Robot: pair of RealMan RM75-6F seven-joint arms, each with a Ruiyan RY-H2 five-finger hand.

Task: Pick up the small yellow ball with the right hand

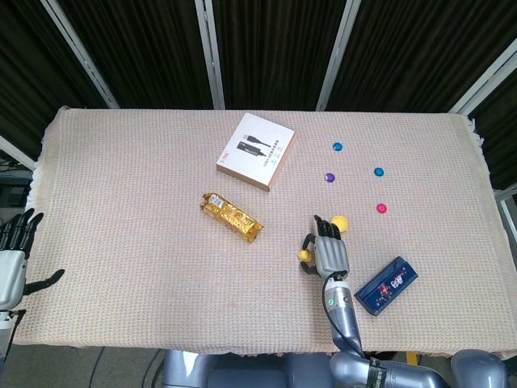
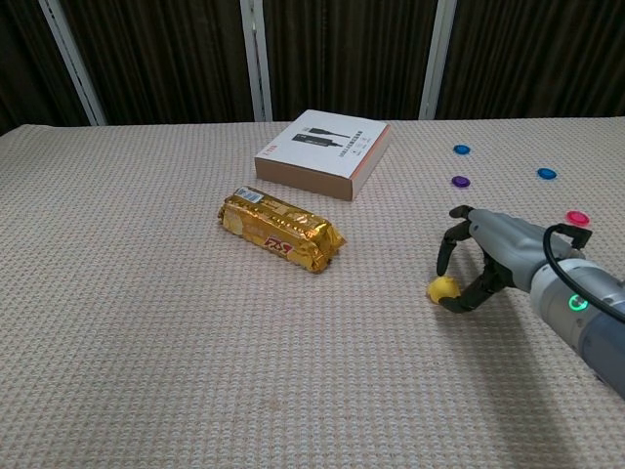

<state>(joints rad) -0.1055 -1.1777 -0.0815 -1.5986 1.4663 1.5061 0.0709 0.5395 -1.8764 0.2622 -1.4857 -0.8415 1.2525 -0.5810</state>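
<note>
While your right hand (image 2: pixel 488 256) curls around the yellow ball (image 2: pixel 442 288) on the table (image 2: pixel 146 322), its fingers touch it without clearly clamping.

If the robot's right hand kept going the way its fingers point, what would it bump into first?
Probably the small yellow ball. It sits on the cloth right at the curled fingers of the right hand, maybe already touching. In the head view a yellow disc lies just past the fingertips, so depth is a bit unclear.

1 yellow ball (image 2: pixel 443 288) | 1 box (image 1: pixel 255 151) | 1 gold snack bar (image 1: pixel 232 218) | 1 blue packet (image 1: pixel 386 285) | 5 discs (image 1: pixel 338 147)
</note>
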